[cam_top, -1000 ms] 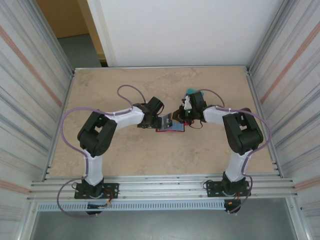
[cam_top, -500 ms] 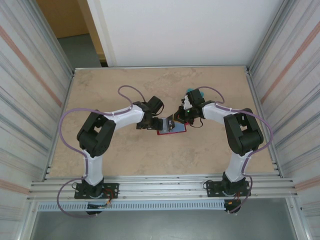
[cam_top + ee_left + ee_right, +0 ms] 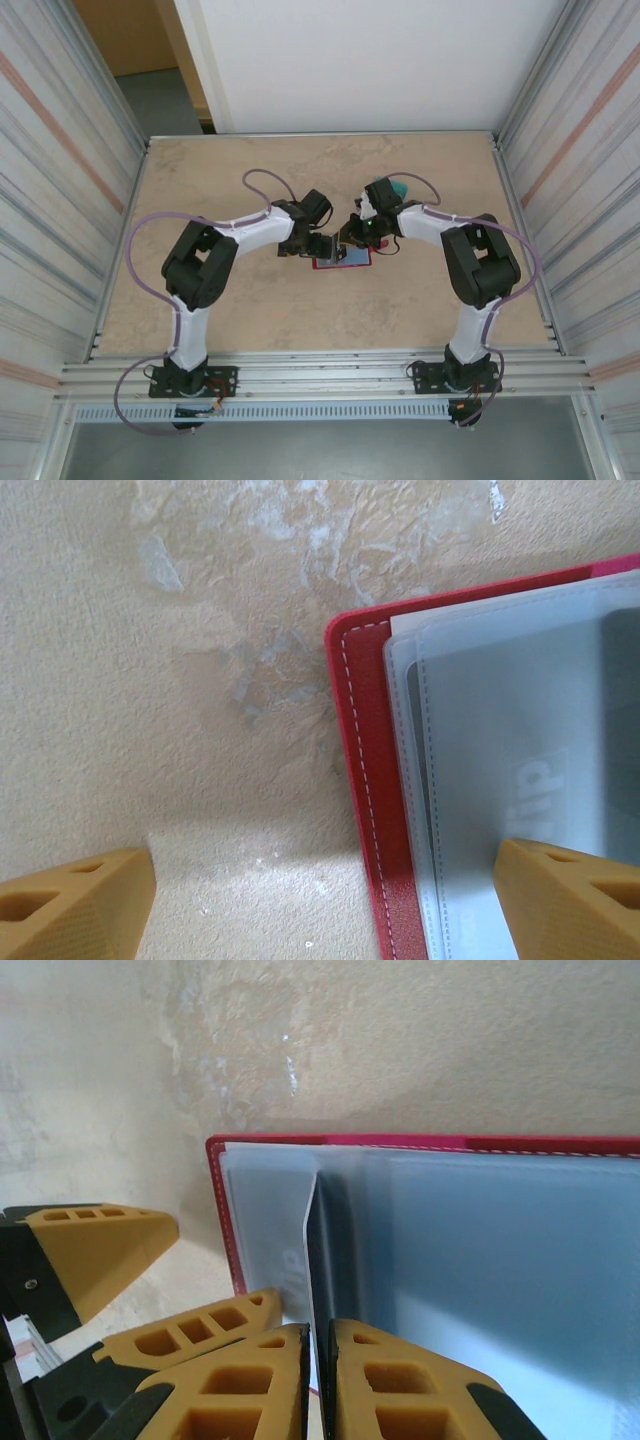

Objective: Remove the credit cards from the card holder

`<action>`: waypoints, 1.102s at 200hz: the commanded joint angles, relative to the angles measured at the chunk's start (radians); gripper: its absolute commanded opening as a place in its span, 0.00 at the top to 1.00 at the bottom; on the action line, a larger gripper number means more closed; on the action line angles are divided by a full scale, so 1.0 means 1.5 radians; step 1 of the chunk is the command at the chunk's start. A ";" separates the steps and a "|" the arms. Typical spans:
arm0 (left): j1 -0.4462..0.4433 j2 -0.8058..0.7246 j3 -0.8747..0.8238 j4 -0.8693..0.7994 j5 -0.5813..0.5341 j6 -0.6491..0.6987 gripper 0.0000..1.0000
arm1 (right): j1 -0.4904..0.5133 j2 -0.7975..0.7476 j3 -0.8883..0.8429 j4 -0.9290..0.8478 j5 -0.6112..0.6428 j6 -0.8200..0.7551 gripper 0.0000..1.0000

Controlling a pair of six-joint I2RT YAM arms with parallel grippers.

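Left gripper (image 3: 325,880), spread wide, straddles the card holder's (image 3: 362,780) left edge, likely steadying it, while right gripper (image 3: 320,1338) pinches a lifted pocket leaf (image 3: 311,1222).

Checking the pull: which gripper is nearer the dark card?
Right. The right gripper is closed at the raised edge of the dark card; the left gripper stands open, straddling the holder edge.

card holder (image 3: 362,780) partly beyond right and bottom frame edges

1. The bench (image 3: 250,300) has a beige, mottled top.
2. A red card holder (image 3: 345,262) lies open on it near the middle.
3. Teal credit cards (image 3: 398,186) sit farther back, to the right.
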 commanded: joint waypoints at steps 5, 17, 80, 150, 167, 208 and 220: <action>-0.003 0.030 0.001 -0.004 0.019 -0.001 0.11 | 0.011 0.018 0.031 -0.032 0.025 -0.015 0.92; -0.003 0.028 0.000 -0.004 0.014 -0.002 0.11 | 0.014 0.018 0.043 -0.060 0.044 -0.033 0.97; 0.029 0.018 -0.034 -0.005 0.000 -0.005 0.12 | -0.007 -0.044 0.121 -0.226 0.153 -0.164 1.00; 0.047 -0.017 -0.049 -0.012 -0.027 0.018 0.12 | -0.064 -0.010 0.308 -0.412 0.247 -0.486 1.00; 0.049 -0.021 -0.052 -0.014 -0.033 0.019 0.12 | -0.072 0.007 0.343 -0.426 0.264 -0.571 1.00; 0.060 -0.024 -0.063 -0.020 -0.039 0.022 0.12 | -0.090 0.023 0.372 -0.420 0.224 -0.711 1.00; 0.063 -0.023 -0.062 -0.020 -0.039 0.024 0.12 | -0.093 0.030 0.374 -0.420 0.216 -0.743 1.00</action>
